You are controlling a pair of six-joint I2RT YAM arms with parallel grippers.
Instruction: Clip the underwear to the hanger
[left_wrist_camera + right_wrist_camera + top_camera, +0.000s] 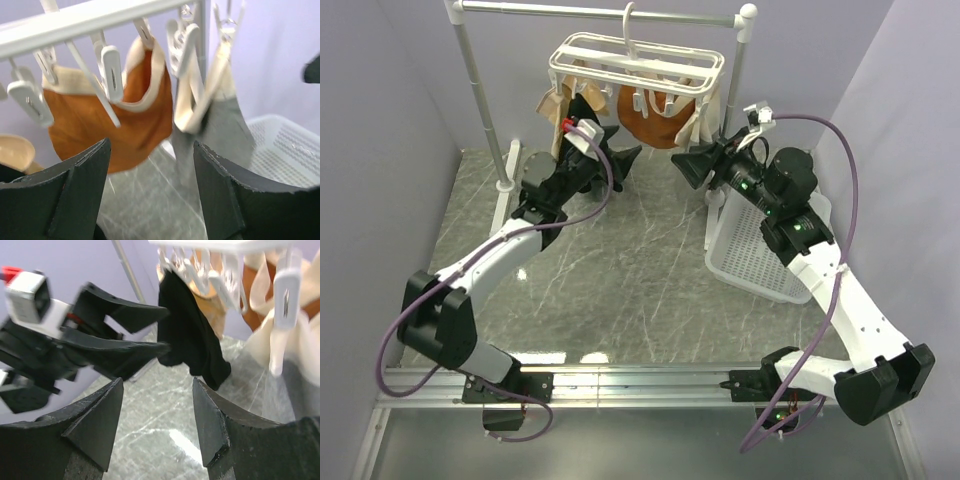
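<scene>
The white hanger [635,65] hangs from a rail at the back. The black underwear [589,103] hangs from a clip at the hanger's left end. In the right wrist view the underwear [187,335] droops in one bunch below the clips [225,282]. My left gripper [625,152] is open and empty, just right of and below the underwear. Its fingers [125,315] reach up to the fabric's edge; I cannot tell if they touch. In its own view the left gripper [150,155] faces the hanger bar [75,20]. My right gripper [685,168] is open and empty, under the hanger's right half, as its own view [157,390] shows.
An orange garment [655,115] and tan garments [552,100] hang clipped on the hanger; they show in the left wrist view too [100,120]. A white laundry basket [760,255] sits at the right under my right arm. The metal rail stand [480,90] rises at the back left.
</scene>
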